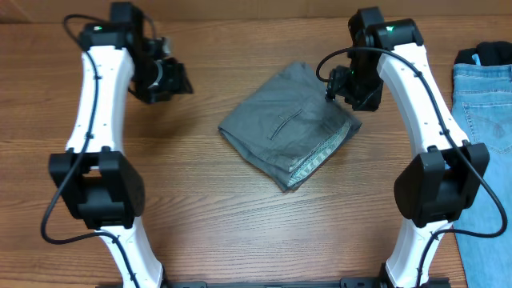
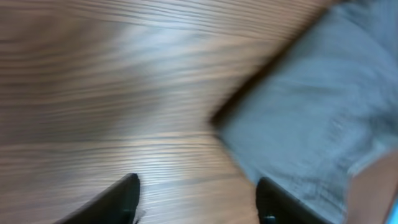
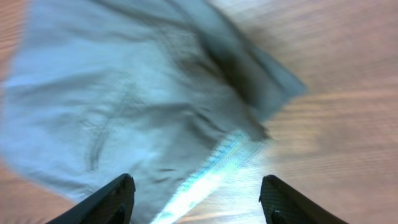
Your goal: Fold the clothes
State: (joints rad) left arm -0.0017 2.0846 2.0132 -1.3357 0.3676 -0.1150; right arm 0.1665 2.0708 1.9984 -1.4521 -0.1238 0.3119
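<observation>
The grey shorts (image 1: 288,126) lie folded into a compact square at the table's middle, slit back pocket up and pale lining showing along the lower right edge. They also show in the right wrist view (image 3: 137,106) and, blurred, in the left wrist view (image 2: 323,118). The light blue jeans (image 1: 488,104) lie at the right edge. My left gripper (image 1: 164,78) is open and empty above bare wood, left of the shorts; its fingers show in the left wrist view (image 2: 198,200). My right gripper (image 1: 346,90) is open and empty, raised over the shorts' right corner (image 3: 196,198).
The wooden table (image 1: 200,208) surrounds the shorts. A dark item (image 1: 488,54) lies above the jeans at the far right.
</observation>
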